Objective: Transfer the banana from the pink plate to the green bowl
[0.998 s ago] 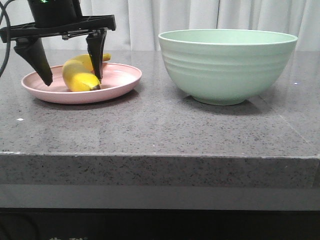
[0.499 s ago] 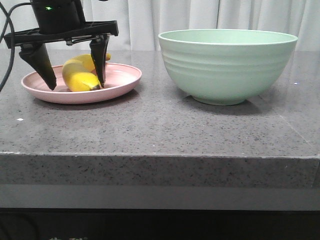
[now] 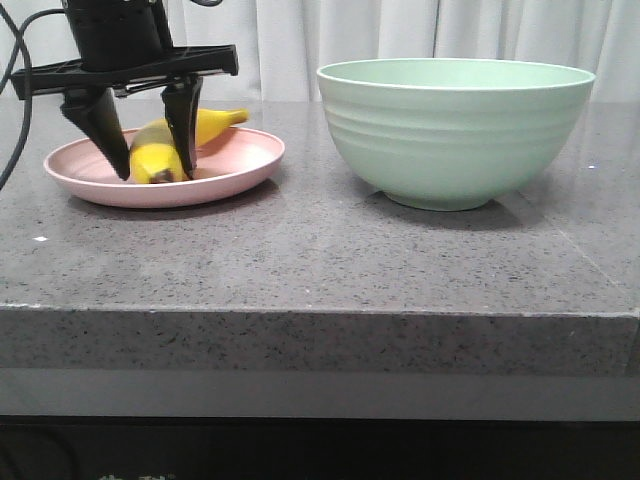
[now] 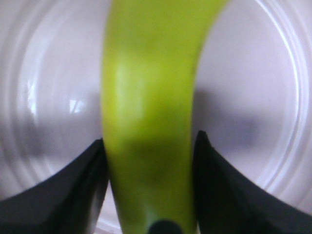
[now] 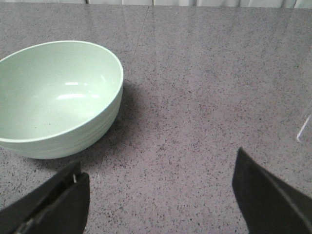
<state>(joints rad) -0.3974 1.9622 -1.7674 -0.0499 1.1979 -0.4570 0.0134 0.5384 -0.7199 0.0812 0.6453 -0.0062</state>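
Note:
The yellow banana (image 3: 150, 160) lies on the pink plate (image 3: 240, 160) at the left of the counter, its stem (image 3: 228, 118) pointing right. My left gripper (image 3: 155, 173) reaches down into the plate, and both black fingers press the banana's sides. In the left wrist view the banana (image 4: 151, 87) fills the gap of the left gripper (image 4: 149, 146) over the plate (image 4: 48, 97). The green bowl (image 3: 455, 130) stands to the right, with nothing showing inside it (image 5: 53, 92). My right gripper (image 5: 159, 161) hangs open over bare counter beside the bowl; it is out of the front view.
The grey speckled stone counter (image 3: 320, 260) ends in a front edge near the camera. White curtains (image 3: 400, 30) hang behind. A black cable (image 3: 15, 110) loops at the far left. A thin pale object (image 5: 303, 129) shows at the edge of the right wrist view.
The left fingers have closed from wide apart onto the banana. The banana has turned on the plate, so its stem now sticks out to the right.

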